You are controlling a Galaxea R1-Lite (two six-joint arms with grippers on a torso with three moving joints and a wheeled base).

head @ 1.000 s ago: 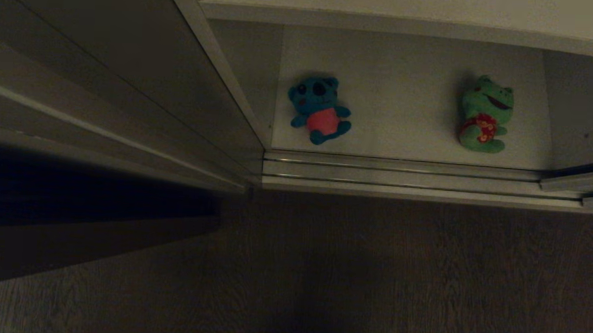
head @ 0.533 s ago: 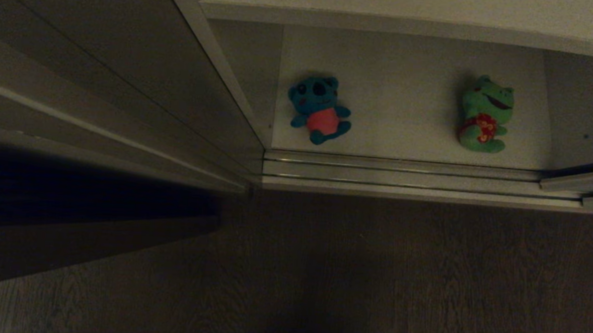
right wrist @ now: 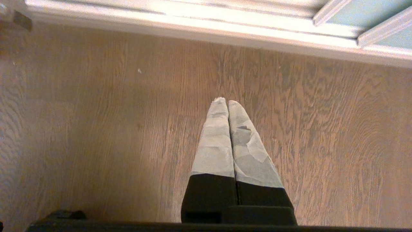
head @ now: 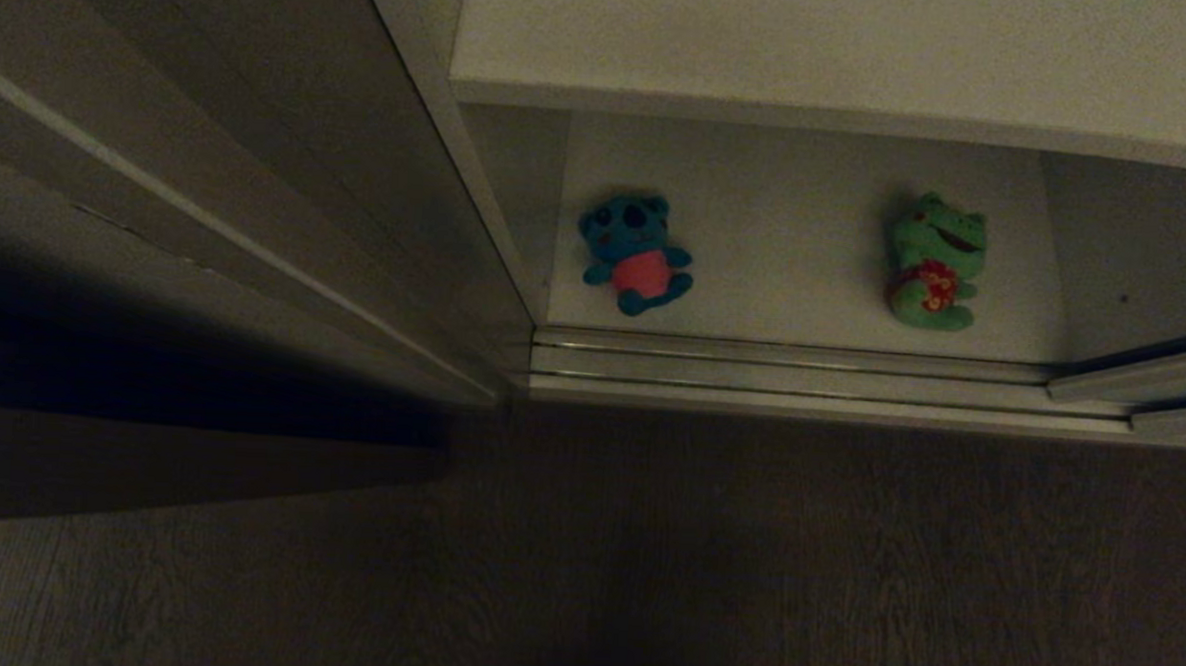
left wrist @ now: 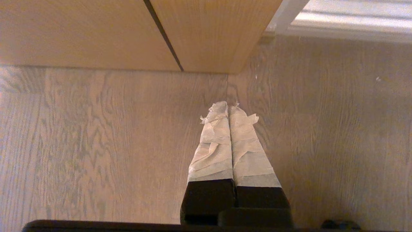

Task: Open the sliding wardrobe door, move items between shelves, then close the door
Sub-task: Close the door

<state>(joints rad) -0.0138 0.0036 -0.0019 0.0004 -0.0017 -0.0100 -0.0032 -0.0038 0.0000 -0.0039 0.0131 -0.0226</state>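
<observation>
The wardrobe stands open at floor level. On the bottom shelf, a plain white board, lie the two plush toys, well apart. The teal-blue bear with its red belly lies toward the left end, near the white inner wall. The green frog in red patterned clothing lies toward the right end. Both lie on their backs, heads toward the rear of the wardrobe, set just behind the floor track. A second white shelf runs above them and overhangs the rear of the compartment.

The sliding wardrobe door shows at the right end of the track as a pale grey-green panel in a light frame. To the left of the opening rises a shadowed grey-white side panel, reaching to the wood-grain floor.

Neither arm appears in the head view. The left hand hangs over bare floor, its two tape-wrapped fingers pressed together with nothing between them; a light wooden cabinet front lies ahead of it. The right hand likewise hangs over bare floor short of the white track, fingers pressed together and empty. Neither hand touches the toys, the shelves or the door.
</observation>
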